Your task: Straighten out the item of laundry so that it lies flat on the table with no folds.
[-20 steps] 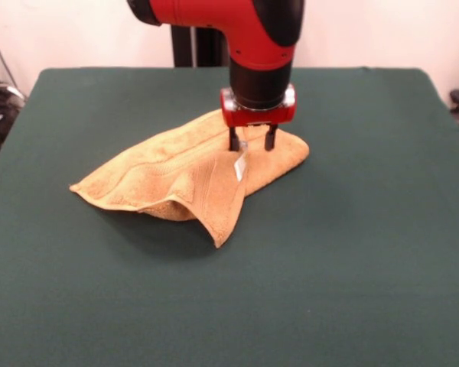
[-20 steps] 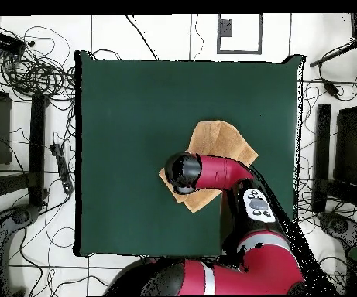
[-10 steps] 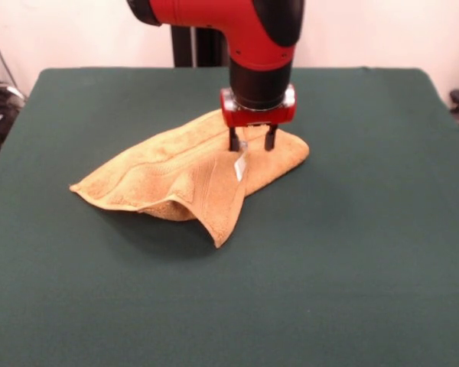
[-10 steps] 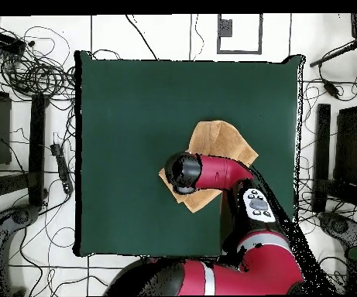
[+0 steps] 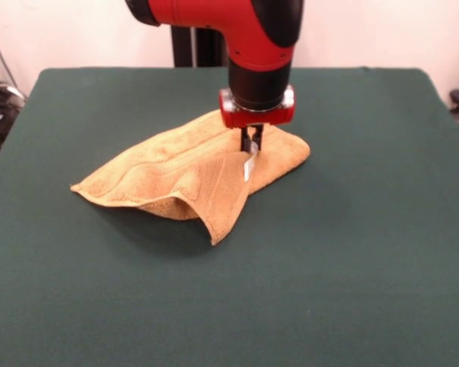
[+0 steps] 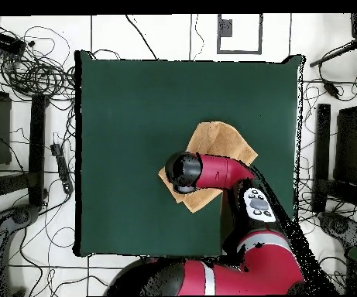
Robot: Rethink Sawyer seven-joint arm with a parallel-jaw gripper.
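Lying crumpled on the table (image 5: pixel 367 252), folded golden-tan towel (image 5: pixel 168 180), fingers (image 5: pixel 251 145) pinching its fabric

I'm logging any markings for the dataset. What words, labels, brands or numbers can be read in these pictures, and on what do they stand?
No text can be read.
Small white tag on the towel, just below the gripper: too small to read any print.
Pale panel on the arm in the overhead view: dark button-like marks, no legible characters.

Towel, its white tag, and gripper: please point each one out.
towel (image 5: pixel 157 180): front view, folded upper layer.
white tag (image 5: pixel 248 169): front view, its face.
gripper (image 5: pixel 251 145): front view, between the jaws' tips.
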